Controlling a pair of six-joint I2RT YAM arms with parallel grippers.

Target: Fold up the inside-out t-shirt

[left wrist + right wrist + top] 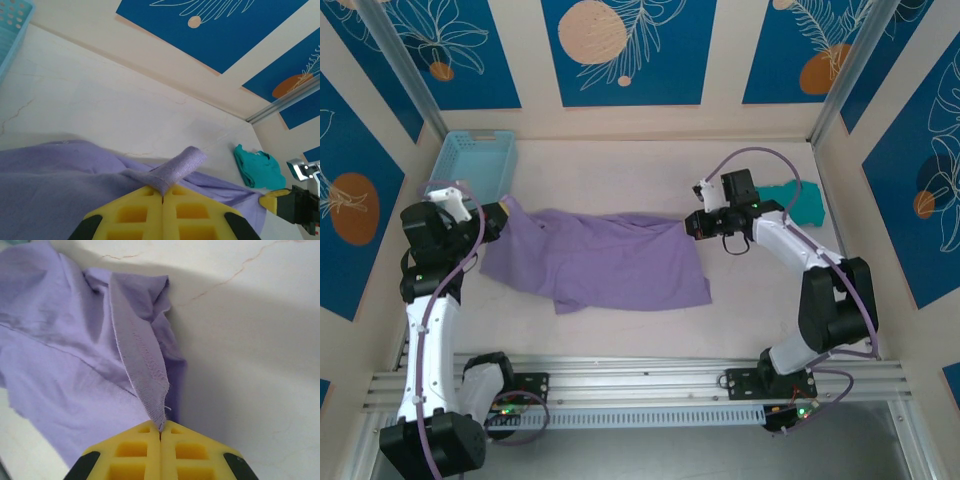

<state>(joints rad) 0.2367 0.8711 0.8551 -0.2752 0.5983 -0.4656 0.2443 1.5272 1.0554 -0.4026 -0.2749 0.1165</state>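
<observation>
**Figure. Both ends of the garment pinched, no fold yet made.** The jaws of the left gripper (pixel 163 192) are closed, pad against pad, on a narrow ribbed band (pixel 178 167) of purple cloth that sticks up from between them. The jaws of the right gripper (pixel 160 428) are likewise closed, on the tip of a stitched hem strip (pixel 141 357) whose overlock seam is exposed, so the garment is judged to be wrong side out.

Between the two grips the inside-out t-shirt (pixel 605 262) is laid across the table (pixel 620 170). It runs from just beside the near right corner of the light blue basket (pixel 480 135) out to the right, well apart from the basket at its far end. The cloth is roughly spread but rumpled, with a loose flap on the edge facing away from the basket.

The left gripper is placed just beside the basket, and the right gripper well apart from it. A teal-green garment (pixel 798 203) is seen beyond the right gripper, farthest from the basket.

Progress is judged to be early. The shirt has been taken out and grasped at both ends, but no fold line is visible. Straightening and every fold are left to be done.
</observation>
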